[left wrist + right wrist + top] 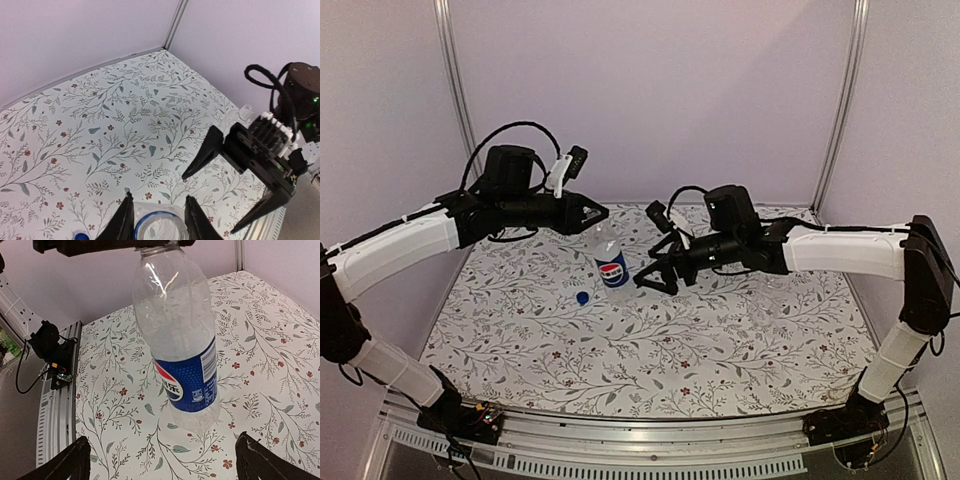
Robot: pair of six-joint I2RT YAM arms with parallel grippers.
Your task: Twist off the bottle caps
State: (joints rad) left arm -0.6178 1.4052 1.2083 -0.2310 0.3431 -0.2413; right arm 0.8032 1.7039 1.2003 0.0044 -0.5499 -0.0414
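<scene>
Pale lilac walls (650,90) close you in on three sides, with aluminium posts (455,90) in the corners. Your working surface is a table (740,340) covered in a white cloth printed with leafy sprigs and small red flowers. It is flat and matte, and a metal rail (650,440) runs along the near edge where both arms are bolted.

The Pepsi bottle (609,258) hangs over the middle of the cloth, a little left of centre and leaning slightly. Your left gripper (600,213) is clamped on its neck from above. The base hangs clear of the cloth. The left wrist view shows the mouth bare, with only the blue ring (161,216) around it. The blue cap (582,297) lies loose on the cloth, just beside the bottle on its left.

Your right gripper (655,285) is spread wide and holds nothing, its fingers well clear of the bottle on either side.

This cap looks done, so the step in hand seems to be the release:
- Draw the right arm straight back, so a finger does not clip the label and tip the bottle.
- Settle the base flat before you loosen the left grip, because an empty bottle this light topples easily.
- Lift the left arm straight up, away from the loose cap.
</scene>
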